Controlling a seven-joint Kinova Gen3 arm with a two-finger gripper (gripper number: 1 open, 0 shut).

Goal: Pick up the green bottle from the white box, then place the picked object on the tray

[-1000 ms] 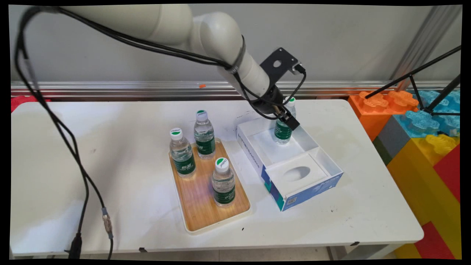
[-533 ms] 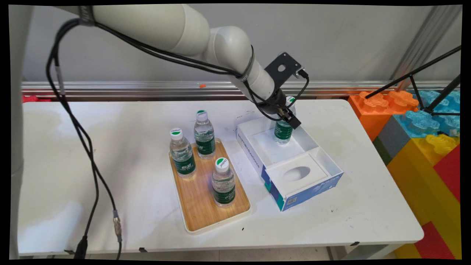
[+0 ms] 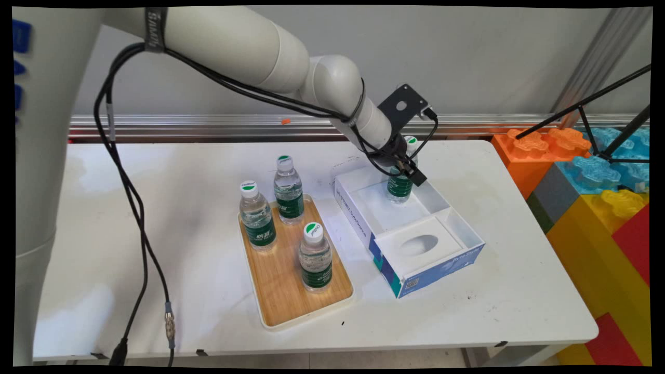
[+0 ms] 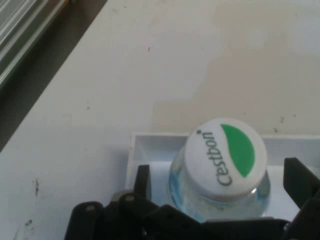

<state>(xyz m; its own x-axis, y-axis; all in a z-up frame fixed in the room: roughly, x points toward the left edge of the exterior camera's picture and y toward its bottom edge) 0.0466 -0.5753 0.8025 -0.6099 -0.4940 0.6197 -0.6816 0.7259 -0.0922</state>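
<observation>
Gripper open wide, fingers either side of upright water bottle, gripping nothing, bottle in far corner of white box on table

Green-labelled water bottle, upright, in white box

Down on the white rectangular table with rounded corners, two things sit directly on its top. Left of centre lies a white-rimmed rectangular tray with a wooden floor, angled a little. Just beside it to the right rests an open white cardboard box with blue printed sides, also angled, its far end toward the wall. The tabletop shows faint smudges and small dark specks around them.
</observation>
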